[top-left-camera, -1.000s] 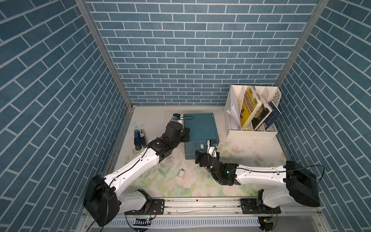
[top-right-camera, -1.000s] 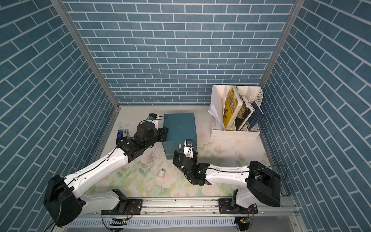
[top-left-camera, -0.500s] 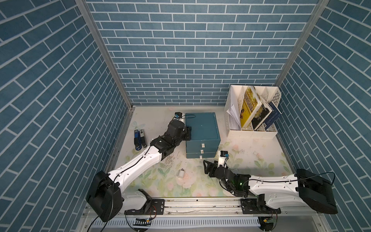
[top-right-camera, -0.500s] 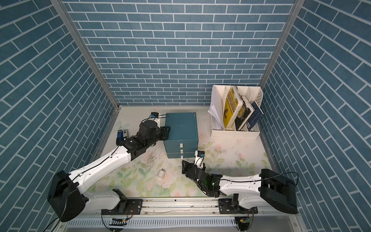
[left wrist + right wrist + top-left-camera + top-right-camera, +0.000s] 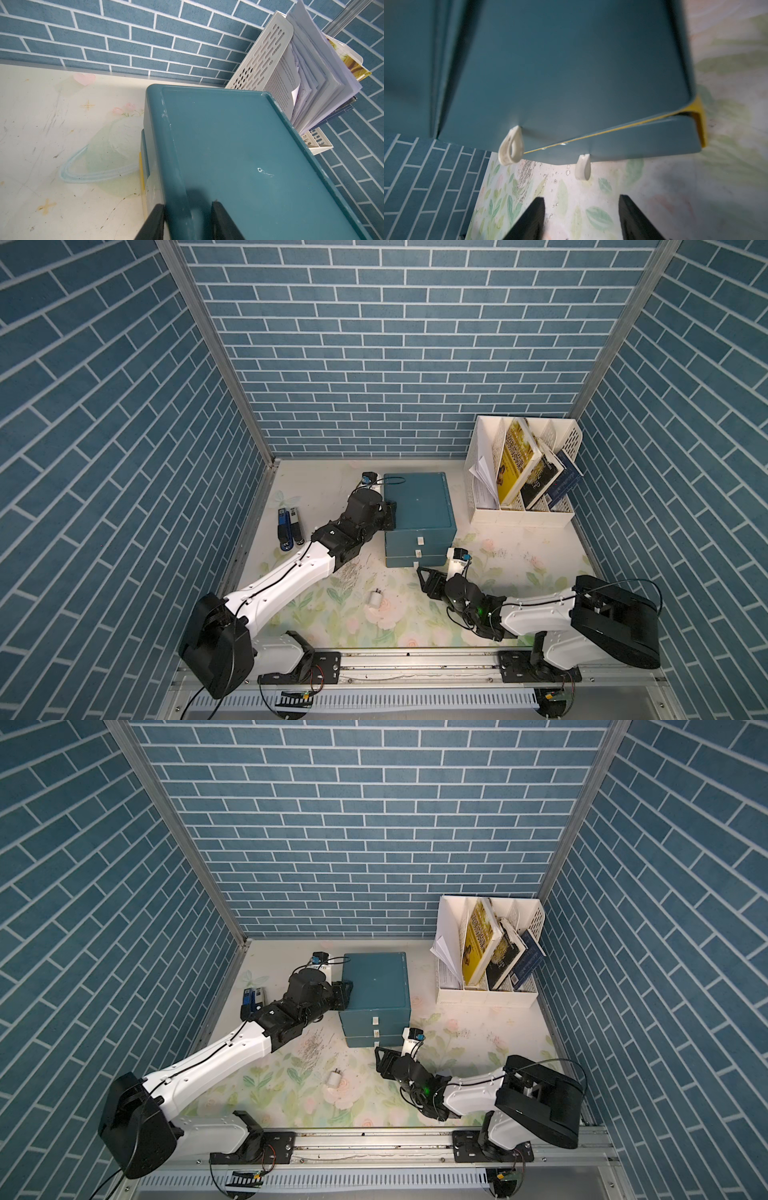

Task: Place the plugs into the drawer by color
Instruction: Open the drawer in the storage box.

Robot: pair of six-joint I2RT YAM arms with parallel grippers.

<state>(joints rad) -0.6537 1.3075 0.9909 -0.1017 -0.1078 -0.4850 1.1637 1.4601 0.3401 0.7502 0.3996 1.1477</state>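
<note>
The left gripper is clamped on the top rim of the drawer cabinet at its left side, likely to steady it against pulls. The right gripper hangs empty, jaws apart, just in front of the cabinet's white tab handles and touching neither. One white plug lies on the floral mat off the cabinet's front-left corner. The other plugs are out of sight, perhaps inside.

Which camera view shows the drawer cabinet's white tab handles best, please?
The right wrist view: two looped tab handles appear close up, though slightly blurred. Both top views show all three as tiny white marks on the front of the drawer cabinet. The left wrist view shows only the cabinet's top and side.
</note>
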